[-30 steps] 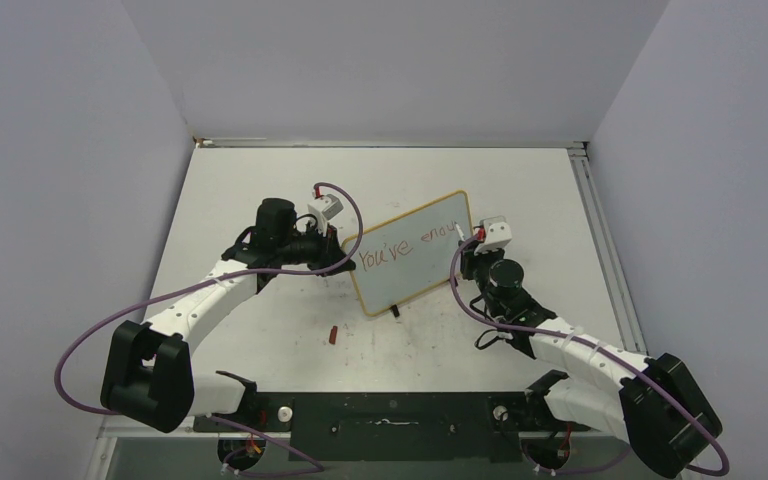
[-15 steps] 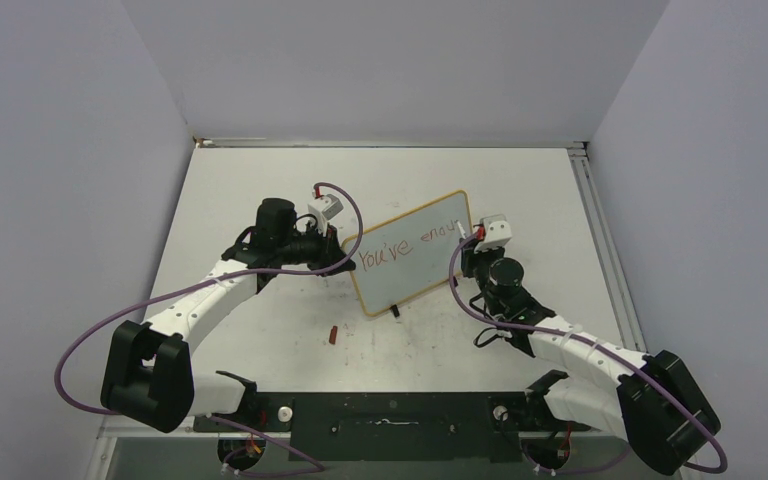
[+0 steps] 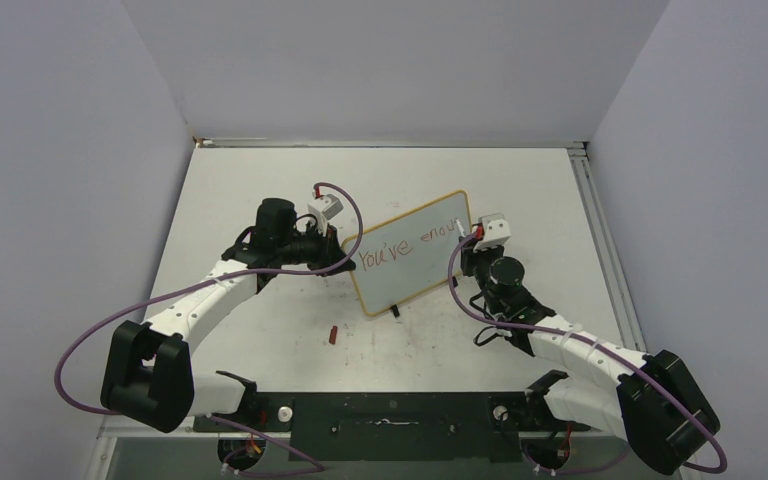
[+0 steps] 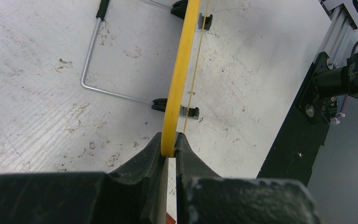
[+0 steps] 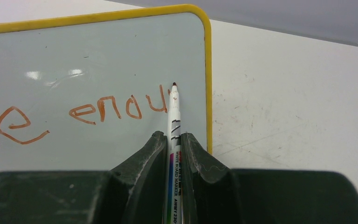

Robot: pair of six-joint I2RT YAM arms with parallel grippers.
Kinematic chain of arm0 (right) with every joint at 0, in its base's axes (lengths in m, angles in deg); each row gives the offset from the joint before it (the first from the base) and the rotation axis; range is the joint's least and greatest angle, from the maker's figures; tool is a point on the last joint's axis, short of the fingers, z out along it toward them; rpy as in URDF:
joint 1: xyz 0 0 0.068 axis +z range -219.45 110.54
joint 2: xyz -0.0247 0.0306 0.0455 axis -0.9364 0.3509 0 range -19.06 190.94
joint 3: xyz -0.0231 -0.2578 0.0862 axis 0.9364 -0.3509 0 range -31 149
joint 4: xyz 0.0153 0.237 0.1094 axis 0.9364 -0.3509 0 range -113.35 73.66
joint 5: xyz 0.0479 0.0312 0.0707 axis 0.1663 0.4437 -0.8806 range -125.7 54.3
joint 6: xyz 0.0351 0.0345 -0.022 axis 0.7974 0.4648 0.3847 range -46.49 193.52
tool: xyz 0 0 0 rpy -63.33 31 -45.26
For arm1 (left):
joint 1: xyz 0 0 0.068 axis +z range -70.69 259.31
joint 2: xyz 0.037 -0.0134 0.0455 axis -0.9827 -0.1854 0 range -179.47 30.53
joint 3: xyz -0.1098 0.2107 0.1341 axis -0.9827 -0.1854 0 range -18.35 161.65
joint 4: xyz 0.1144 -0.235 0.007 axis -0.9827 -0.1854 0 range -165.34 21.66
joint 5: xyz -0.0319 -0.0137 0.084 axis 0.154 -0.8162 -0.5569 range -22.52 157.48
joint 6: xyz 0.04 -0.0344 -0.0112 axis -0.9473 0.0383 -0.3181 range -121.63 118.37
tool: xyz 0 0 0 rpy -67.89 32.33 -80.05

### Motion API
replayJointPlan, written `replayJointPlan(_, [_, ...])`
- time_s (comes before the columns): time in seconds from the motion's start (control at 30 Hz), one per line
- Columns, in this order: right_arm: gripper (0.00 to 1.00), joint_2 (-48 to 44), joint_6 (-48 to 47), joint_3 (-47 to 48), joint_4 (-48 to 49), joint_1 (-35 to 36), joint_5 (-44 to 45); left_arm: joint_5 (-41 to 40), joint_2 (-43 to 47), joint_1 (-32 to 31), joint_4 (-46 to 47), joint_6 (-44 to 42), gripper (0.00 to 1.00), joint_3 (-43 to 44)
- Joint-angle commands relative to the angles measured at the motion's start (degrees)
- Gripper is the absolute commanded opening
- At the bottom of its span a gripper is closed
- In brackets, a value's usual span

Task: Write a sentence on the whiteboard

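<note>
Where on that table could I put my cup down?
The widest bare stretch of table lies behind the whiteboard, up to the back wall. Another runs right of the right arm. It is crowded around the board, by the left arm, and near the red cap in front.

Plain pale grey walls (image 3: 380, 60) enclose the scuffed white tabletop (image 3: 260, 180) on three sides; light soft, even.

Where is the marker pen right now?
Right wrist view: the marker pen sits in the right claw, its tip near the right rim of the whiteboard, just after the red writing.
</note>
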Motion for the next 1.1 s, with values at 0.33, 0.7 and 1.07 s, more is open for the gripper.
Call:
replayJointPlan(0.33, [0.05,0.1,0.2,1.0,0.3,2.6,3.1,-5.2,-1.1,-0.3,-5.8,-1.4,0.00,0.1])
replayJointPlan(0.7, [0.05,-0.6,1.8,0.1,-1.5,2.8,5.5,-5.2,-0.9,-0.5,-5.8,-1.4,0.00,0.1])
replayJointPlan(1.07, [0.05,1.3,-0.9,3.0,1.4,2.7,5.2,-5.3,-0.8,-0.7,-5.8,-1.4,0.00,0.1])
